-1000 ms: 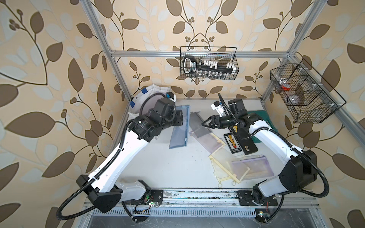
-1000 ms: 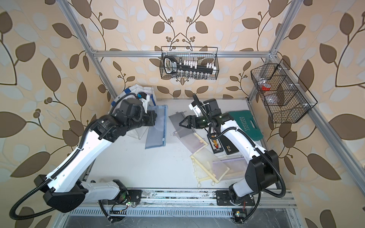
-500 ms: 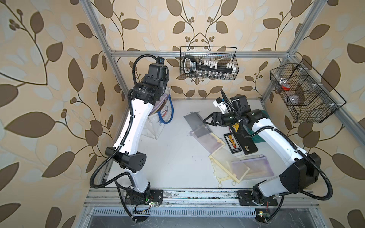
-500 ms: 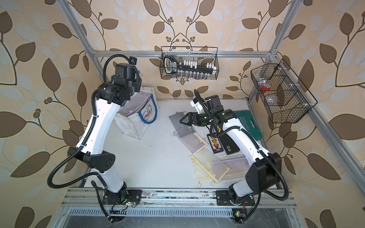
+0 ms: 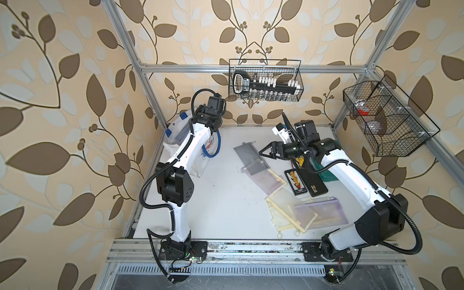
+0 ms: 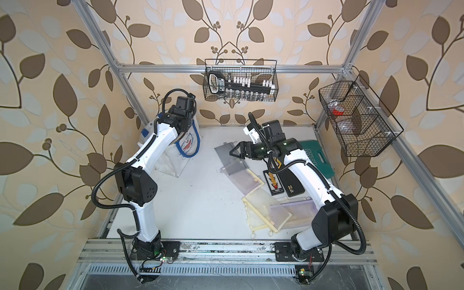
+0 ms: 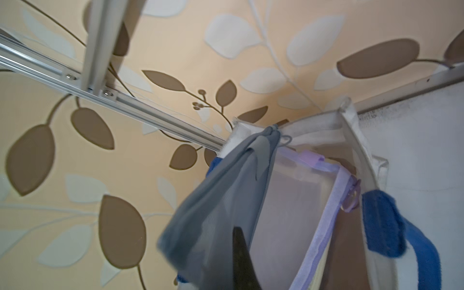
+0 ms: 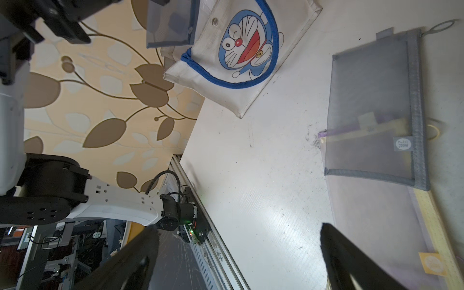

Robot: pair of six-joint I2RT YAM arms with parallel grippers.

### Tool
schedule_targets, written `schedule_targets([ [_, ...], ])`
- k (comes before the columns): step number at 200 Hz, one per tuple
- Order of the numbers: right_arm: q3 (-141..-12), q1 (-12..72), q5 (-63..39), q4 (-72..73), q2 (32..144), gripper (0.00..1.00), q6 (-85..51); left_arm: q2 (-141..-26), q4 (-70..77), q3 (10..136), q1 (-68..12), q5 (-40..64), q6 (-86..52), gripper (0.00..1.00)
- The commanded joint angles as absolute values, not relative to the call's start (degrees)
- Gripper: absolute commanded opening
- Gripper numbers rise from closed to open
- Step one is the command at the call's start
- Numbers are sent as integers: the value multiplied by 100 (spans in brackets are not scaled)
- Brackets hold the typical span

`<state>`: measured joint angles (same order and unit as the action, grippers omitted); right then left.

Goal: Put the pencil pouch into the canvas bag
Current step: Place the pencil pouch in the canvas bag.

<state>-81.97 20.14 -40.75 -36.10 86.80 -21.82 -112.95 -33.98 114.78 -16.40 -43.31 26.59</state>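
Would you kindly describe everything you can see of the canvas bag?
The canvas bag is a white fabric tote with blue rope handles, blue patches and a cartoon cat print. It stands at the far left corner of the table, mouth open. A purple-edged pouch sits inside; a grey mesh pouch, pinched by the left gripper, hangs at its mouth.

TEXT "EXPLOIT" | ON teal case (image 6: 321,163) | TAG on grey mesh pouch (image 8: 371,100), well apart from teal case: unreadable
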Motion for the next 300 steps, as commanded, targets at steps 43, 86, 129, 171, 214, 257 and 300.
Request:
schedule_targets([
  [43,-8420,1971,-4210,-3498,8912,99,-2232,-11434,-3921,11452,-1582,-3437,1222,7],
  [86,-8403,1931,-4196,-3489,8877,99,-2241,-11184,-4523,11553,-1548,-2556,354,55],
  [129,-8249,1933,-4158,-3437,8757,99,-2259,-10394,-4980,11375,-1125,-1122,-303,58],
  [171,-8122,1933,-4165,-3351,8721,100,-2272,-9899,-4867,10997,-123,60,-678,51],
  [214,-8185,1931,-4114,-3391,8771,99,-2246,-10423,-4769,11030,369,881,-860,37],
  [257,-8119,1933,-4062,-3411,8728,99,-2216,-10767,-4498,10677,369,1341,-1096,32],
  [300,-8208,1926,-4063,-3444,8807,99,-2202,-11554,-4778,11016,363,1096,-910,28],
])
